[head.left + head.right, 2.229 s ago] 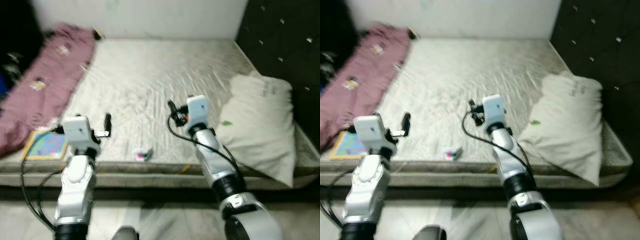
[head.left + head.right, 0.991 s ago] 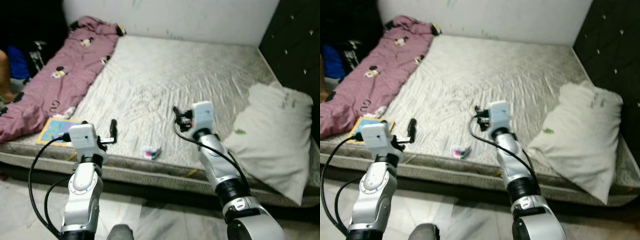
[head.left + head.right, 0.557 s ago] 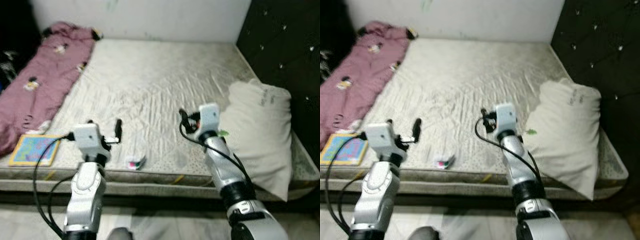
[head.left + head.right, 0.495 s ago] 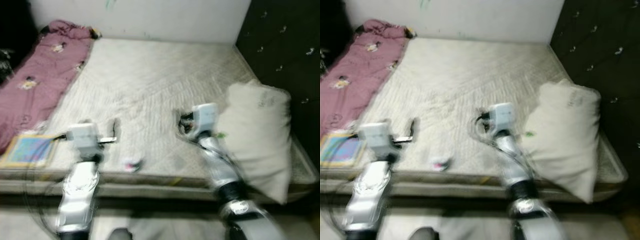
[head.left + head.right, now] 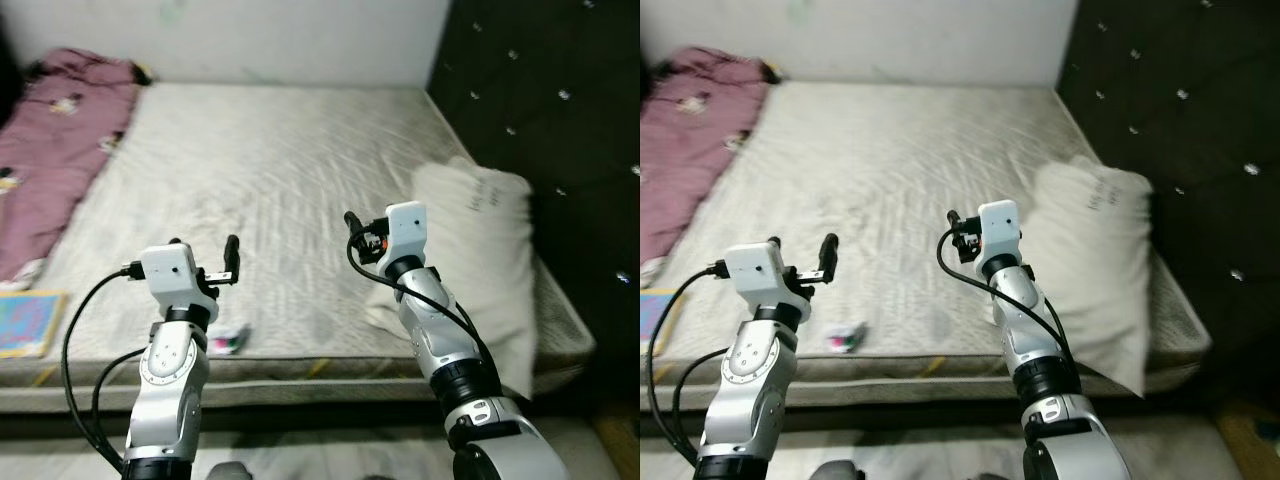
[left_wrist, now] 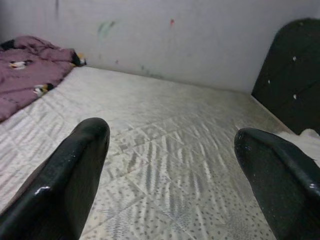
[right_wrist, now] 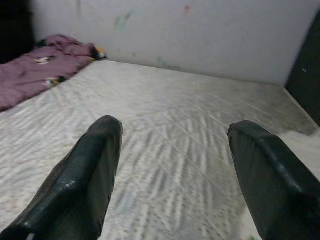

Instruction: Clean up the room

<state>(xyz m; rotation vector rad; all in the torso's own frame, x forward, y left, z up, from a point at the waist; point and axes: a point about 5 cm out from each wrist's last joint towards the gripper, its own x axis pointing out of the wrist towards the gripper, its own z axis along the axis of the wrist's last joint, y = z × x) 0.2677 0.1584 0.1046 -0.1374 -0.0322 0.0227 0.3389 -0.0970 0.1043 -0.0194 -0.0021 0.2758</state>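
A small crumpled pink and green wrapper (image 5: 228, 341) lies on the bare grey mattress (image 5: 280, 170) near its front edge. My left gripper (image 5: 205, 256) hovers open high above the mattress, with nothing between its fingers (image 6: 65, 185). My right gripper (image 5: 358, 238) is held open over the middle of the mattress, close to the left side of a white pillow (image 5: 485, 260), and it holds nothing. A purple blanket (image 5: 50, 150) with cartoon prints is bunched along the bed's far left. A colourful flat book (image 5: 22, 322) lies at the front left corner.
A black tufted headboard (image 5: 540, 110) rises along the right side of the bed. A white wall (image 5: 240, 40) stands behind the bed. Pale floor (image 5: 300, 455) runs below the mattress's front edge, where I stand.
The camera has swung to the right, so the blanket and book now sit nearer the left edge. Both arms keep the same raised pose with open fingers.
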